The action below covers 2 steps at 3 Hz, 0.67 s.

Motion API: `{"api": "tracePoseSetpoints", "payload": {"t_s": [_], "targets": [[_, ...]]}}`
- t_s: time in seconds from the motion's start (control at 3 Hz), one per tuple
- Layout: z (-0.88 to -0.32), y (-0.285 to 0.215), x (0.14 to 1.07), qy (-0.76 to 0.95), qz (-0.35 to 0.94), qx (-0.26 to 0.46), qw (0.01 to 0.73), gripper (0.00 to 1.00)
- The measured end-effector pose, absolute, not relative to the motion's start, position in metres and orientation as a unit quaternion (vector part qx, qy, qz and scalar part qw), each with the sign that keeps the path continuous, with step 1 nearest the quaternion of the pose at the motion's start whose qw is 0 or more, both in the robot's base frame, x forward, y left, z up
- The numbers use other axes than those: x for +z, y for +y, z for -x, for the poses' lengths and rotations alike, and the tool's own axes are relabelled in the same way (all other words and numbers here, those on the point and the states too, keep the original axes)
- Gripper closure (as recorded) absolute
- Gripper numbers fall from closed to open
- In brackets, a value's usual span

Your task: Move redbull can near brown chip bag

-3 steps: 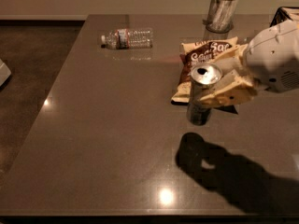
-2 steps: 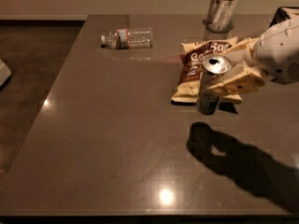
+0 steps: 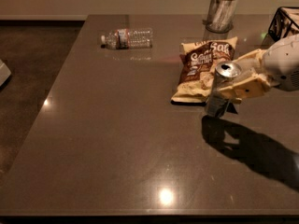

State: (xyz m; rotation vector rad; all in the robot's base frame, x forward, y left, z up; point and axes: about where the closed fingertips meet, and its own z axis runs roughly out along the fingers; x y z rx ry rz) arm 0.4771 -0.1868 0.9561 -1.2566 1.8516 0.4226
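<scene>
**Camera view.** The gripper (image 3: 230,87) enters from the right edge, its cream fingers clamped on the redbull can (image 3: 216,104) at about mid-height. The can leans slightly, its silver top with the tab opening turned toward the camera. It sits at the lower right corner of the brown chip bag (image 3: 202,68), which lies flat on the dark table (image 3: 112,143), and overlaps that corner in the picture. The can is thus already near the bag, so the carrying part of the task appears largely complete. What seems to remain is setting the can upright on the table just beside the bag, freeing it from the fingers, and withdrawing the arm.

A clear plastic water bottle (image 3: 127,38) lies on its side well apart to the left and plays no part. A clear cup (image 3: 220,14) stands behind the bag, and a wire basket (image 3: 285,22) shows at the right.

*Hidden or uncertain.* The can's base merges with the arm's shadow (image 3: 247,146), so it cannot be told whether it touches the table or hangs just above it. Nor is it clear whether the can touches the bag. The fingers cover the can's middle, the far finger is partly hidden behind it, and the arm, cup and basket are cut off by the frame.
</scene>
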Motion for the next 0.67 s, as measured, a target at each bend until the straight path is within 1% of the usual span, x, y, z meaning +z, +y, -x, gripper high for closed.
{"api": "tracePoseSetpoints", "payload": {"t_s": [0.33, 0.67], "targets": [[-0.4807, -0.1949, 0.9422, 0.742, 0.489, 0.175, 0.423, 1.0], [-0.4866, -0.1993, 0.9323, 0.743, 0.487, 0.165, 0.428, 0.82]]}}
